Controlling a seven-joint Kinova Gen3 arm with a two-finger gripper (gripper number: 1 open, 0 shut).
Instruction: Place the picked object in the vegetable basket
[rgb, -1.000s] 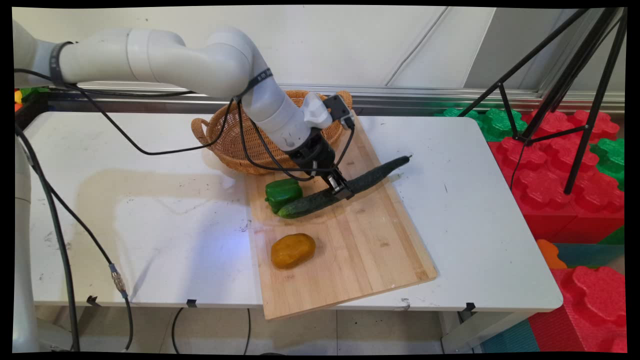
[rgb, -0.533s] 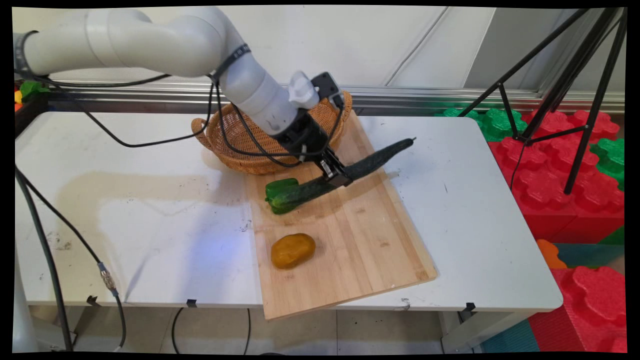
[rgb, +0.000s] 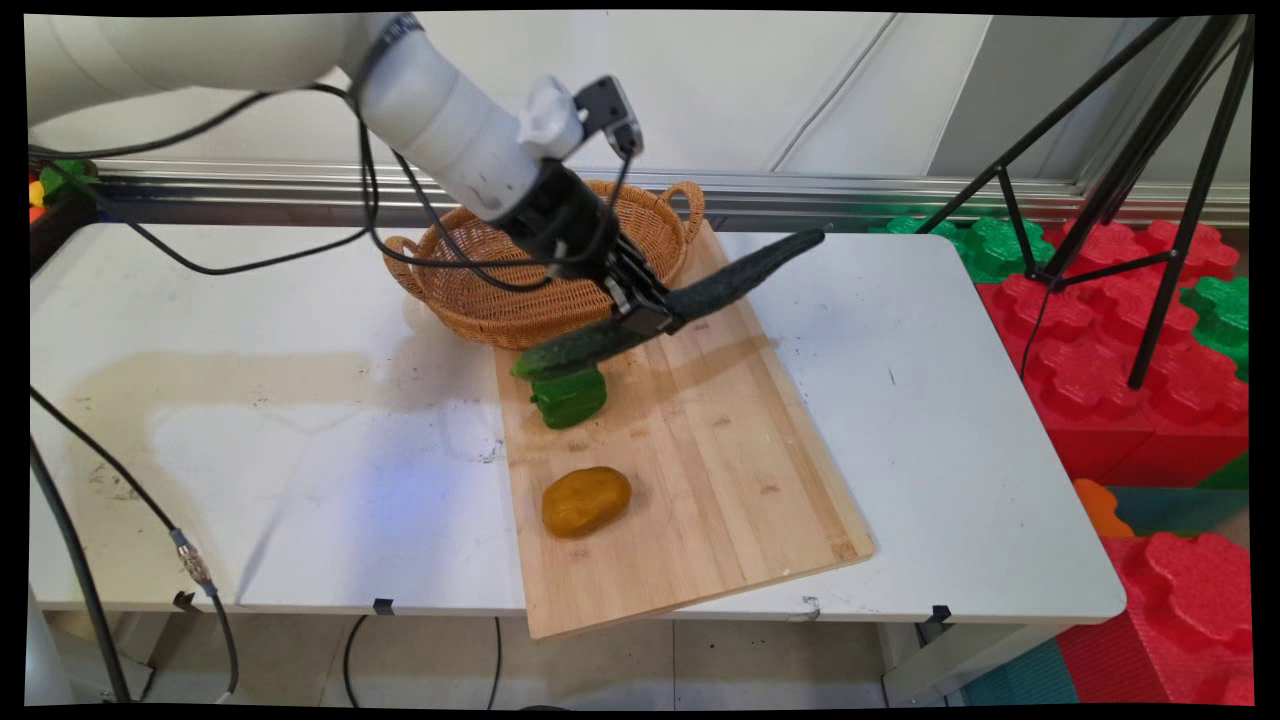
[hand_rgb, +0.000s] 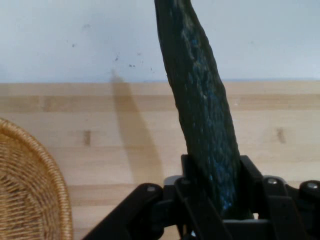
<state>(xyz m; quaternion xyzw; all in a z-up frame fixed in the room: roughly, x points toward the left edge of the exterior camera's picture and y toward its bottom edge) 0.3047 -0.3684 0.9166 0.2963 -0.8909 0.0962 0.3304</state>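
My gripper (rgb: 648, 312) is shut on a long dark green cucumber (rgb: 720, 285), gripping it near its middle. The cucumber hangs in the air above the far end of the wooden cutting board (rgb: 720, 470), tilted with its right end higher. In the hand view the cucumber (hand_rgb: 200, 100) runs up from between the gripper (hand_rgb: 212, 192), over the board (hand_rgb: 100, 125). A green bell pepper (rgb: 568, 396) sits on the board just under the cucumber's low left end. A wicker basket (rgb: 470, 290) stands right behind the gripper.
A yellow-brown potato (rgb: 586, 501) lies on the near part of the board. The basket's rim (hand_rgb: 30, 185) shows at the lower left of the hand view. A black tripod (rgb: 1150, 180) and red and green foam blocks (rgb: 1150, 400) stand beyond the table's right edge.
The gripper has risen off the board with the cucumber and shifted slightly left toward the basket. The pepper and potato have stayed where they were.
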